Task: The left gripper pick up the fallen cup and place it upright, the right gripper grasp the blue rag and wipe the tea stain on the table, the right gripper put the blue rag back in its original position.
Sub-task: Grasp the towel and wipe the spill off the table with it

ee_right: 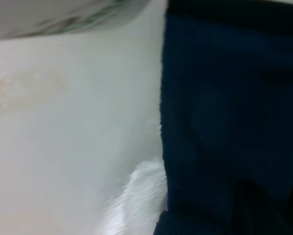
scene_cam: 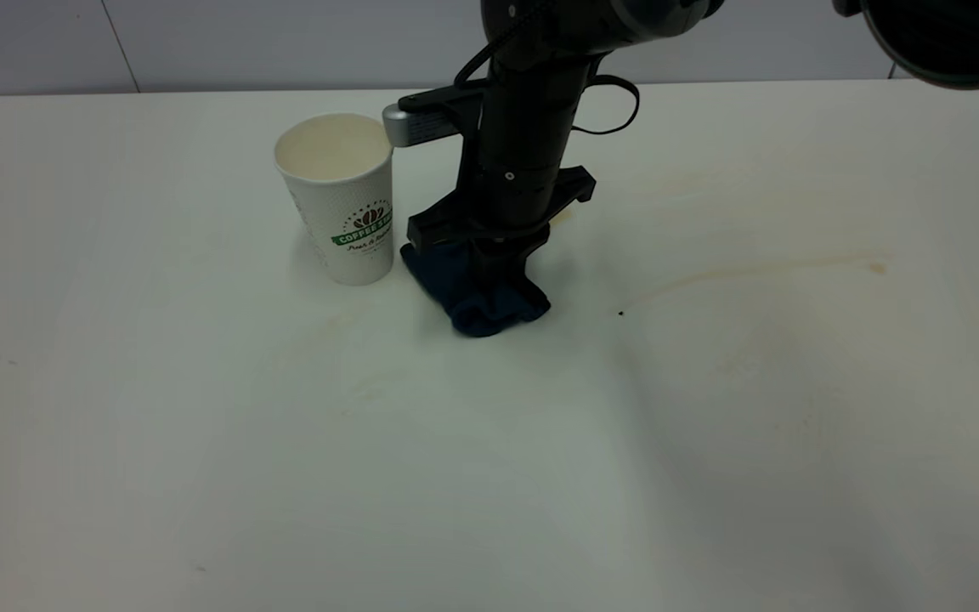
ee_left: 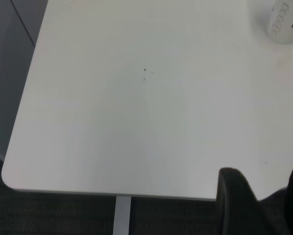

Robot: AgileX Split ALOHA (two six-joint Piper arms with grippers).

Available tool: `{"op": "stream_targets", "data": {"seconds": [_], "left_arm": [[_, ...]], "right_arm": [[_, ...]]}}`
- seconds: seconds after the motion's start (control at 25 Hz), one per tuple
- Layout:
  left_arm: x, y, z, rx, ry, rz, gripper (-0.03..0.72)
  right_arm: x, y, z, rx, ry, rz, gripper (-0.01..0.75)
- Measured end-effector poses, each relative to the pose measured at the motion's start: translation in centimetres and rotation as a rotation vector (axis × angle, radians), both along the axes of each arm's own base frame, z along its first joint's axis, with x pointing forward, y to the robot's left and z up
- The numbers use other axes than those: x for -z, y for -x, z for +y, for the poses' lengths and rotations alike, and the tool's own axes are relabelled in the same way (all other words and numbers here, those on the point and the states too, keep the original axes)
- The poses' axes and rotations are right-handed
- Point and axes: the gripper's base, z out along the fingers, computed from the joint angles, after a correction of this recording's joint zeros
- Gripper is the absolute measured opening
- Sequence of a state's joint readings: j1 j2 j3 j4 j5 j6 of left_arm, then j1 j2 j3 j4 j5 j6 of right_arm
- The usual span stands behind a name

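The cup (scene_cam: 338, 200) stands upright on the table (scene_cam: 200, 442), its cream inside showing; its base also shows in the left wrist view as the cup (ee_left: 285, 22). Right beside it, my right gripper (scene_cam: 496, 270) points straight down, shut on the blue rag (scene_cam: 479, 299), which is bunched against the tabletop. The blue rag (ee_right: 225, 98) fills most of the right wrist view. Pale tea stain streaks (scene_cam: 761, 272) run to the right of the rag, and a faint tea stain (ee_right: 24, 90) lies beside it. My left gripper (ee_left: 266, 196) hangs open and empty over the table's near corner, far from the cup.
The table's rounded corner and edge (ee_left: 19, 183) lie close to the left gripper, with dark floor beyond. A dark rounded part (scene_cam: 948, 38) hangs at the exterior view's upper right. Tiny dark specks (scene_cam: 620, 313) dot the tabletop.
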State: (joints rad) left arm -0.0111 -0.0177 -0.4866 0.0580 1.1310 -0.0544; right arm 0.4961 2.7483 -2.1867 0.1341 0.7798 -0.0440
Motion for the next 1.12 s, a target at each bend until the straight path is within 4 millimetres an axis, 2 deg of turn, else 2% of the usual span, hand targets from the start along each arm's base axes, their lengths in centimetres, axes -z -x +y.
{"op": "stream_targets", "data": {"seconds": [0.2,0.32,0.6,0.76,0.84,0.92,1.04,1.12], "left_arm": [[0.0,0.0,0.0,0.000,0.000,0.000,0.278],[0.0,0.0,0.0,0.000,0.000,0.000,0.278],[0.0,0.0,0.0,0.000,0.000,0.000,0.278],[0.0,0.0,0.0,0.000,0.000,0.000,0.278],[0.0,0.0,0.0,0.000,0.000,0.000,0.278],[0.0,0.0,0.0,0.000,0.000,0.000,0.278],[0.0,0.0,0.0,0.000,0.000,0.000,0.278],[0.0,0.0,0.0,0.000,0.000,0.000,0.278]], "right_arm": [[-0.1,-1.9,-3.0,0.067,0.012,-0.046,0.049],[-0.1,-3.3,-6.1,0.140,0.031,-0.055,0.049],[0.0,-6.1,-16.2,0.399,0.059,-0.036,0.049],[0.1,-6.5,-20.5,0.491,0.067,-0.006,0.049],[0.1,-6.5,-21.3,0.504,0.068,-0.003,0.049],[0.1,-6.5,-20.9,0.502,0.049,-0.002,0.049],[0.0,-6.6,-18.7,0.478,-0.021,-0.011,0.049],[-0.1,-6.4,-16.1,0.445,-0.075,-0.023,0.049]]}}
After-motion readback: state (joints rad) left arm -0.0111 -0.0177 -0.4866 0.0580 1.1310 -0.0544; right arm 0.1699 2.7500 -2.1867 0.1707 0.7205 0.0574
